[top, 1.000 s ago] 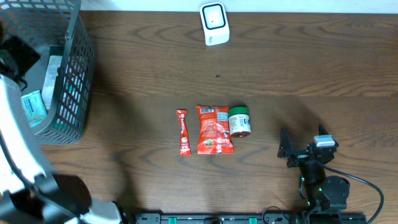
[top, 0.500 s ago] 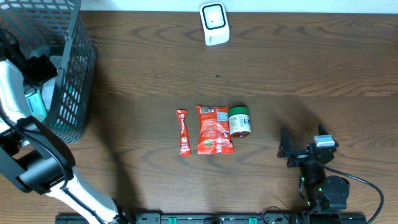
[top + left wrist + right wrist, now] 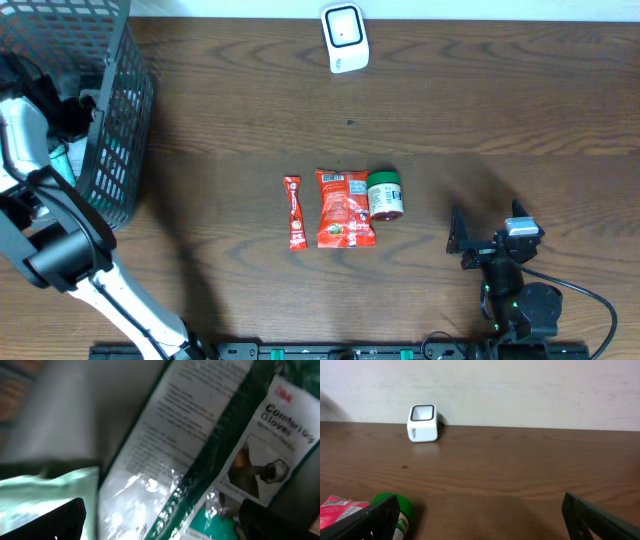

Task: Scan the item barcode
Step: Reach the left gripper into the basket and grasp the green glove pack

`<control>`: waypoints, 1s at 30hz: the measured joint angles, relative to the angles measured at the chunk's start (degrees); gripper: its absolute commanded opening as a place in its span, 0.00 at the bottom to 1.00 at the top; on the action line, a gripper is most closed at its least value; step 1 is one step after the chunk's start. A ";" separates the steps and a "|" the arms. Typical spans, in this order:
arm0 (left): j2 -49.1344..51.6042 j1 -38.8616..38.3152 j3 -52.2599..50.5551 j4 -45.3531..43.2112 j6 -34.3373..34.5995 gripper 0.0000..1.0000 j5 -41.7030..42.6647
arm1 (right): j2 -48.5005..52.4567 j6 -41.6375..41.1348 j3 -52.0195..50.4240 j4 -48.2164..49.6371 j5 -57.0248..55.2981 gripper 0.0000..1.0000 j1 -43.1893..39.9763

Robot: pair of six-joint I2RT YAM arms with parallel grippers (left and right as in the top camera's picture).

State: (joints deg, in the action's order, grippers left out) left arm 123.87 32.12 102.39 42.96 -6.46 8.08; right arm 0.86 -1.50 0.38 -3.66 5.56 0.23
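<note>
From above, the left arm [image 3: 22, 150] reaches over the rim of the grey mesh basket [image 3: 125, 120] at the table's [image 3: 500, 110] far left corner, its end down among the packets inside. The right arm [image 3: 515, 300] sits near the front edge. Between them lie a red stick sachet [image 3: 293, 212], a red snack packet [image 3: 345, 207] and a green-lidded jar [image 3: 385, 194], the last two touching. The white scanner [image 3: 343, 38] stands at the far edge, well apart from them. The left wrist view looks straight down into the basket. The left fingers [image 3: 70, 520] are spread wide and hold nothing, with a gloves packet [image 3: 235, 455] just beneath them. It is a clear and green sleeve with small print, a brand mark, the words "Comfort" and "Gloves", and a picture of a gloved hand. A pale mint pouch [image 3: 45, 495] overlaps its corner. No barcode shows on the face turned up, though the view is blurred. The right wrist view shows the right fingers [image 3: 375, 517] equally wide and empty. The jar and the edge of the snack packet are low on the left, and the scanner window faces out from the wall [image 3: 520, 385]. I judge that the step in hand is at the basket, fetching or dropping, but I cannot tell which. The next move calls for a firm pinch on one packet's edge. The packet must then clear the rim and turn until its barcode faces the scanner window.
</note>
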 measured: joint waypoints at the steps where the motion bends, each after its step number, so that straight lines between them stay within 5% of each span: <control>1: 0.59 0.02 0.00 -0.28 -0.35 0.98 0.63 | 0.00 0.00 0.00 0.00 0.00 0.99 0.00; 25: 5.03 0.70 1.11 1.38 -6.34 0.98 5.33 | 0.00 0.00 0.00 0.00 0.00 0.99 0.00; 27: 5.03 0.70 1.16 1.73 -6.54 0.84 5.33 | 0.00 0.00 0.00 0.00 0.00 0.99 0.00; 28: 5.03 0.70 1.18 1.86 -6.67 0.63 5.25 | 0.00 -0.02 0.00 0.00 0.00 0.99 0.00; 30: 5.03 0.85 1.18 2.25 -6.84 0.47 5.07 | 0.00 0.00 0.00 0.00 0.00 0.99 0.00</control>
State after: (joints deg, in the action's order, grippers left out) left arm 128.90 32.97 103.57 45.21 -13.30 13.15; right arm 0.86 -1.50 0.38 -3.66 5.56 0.23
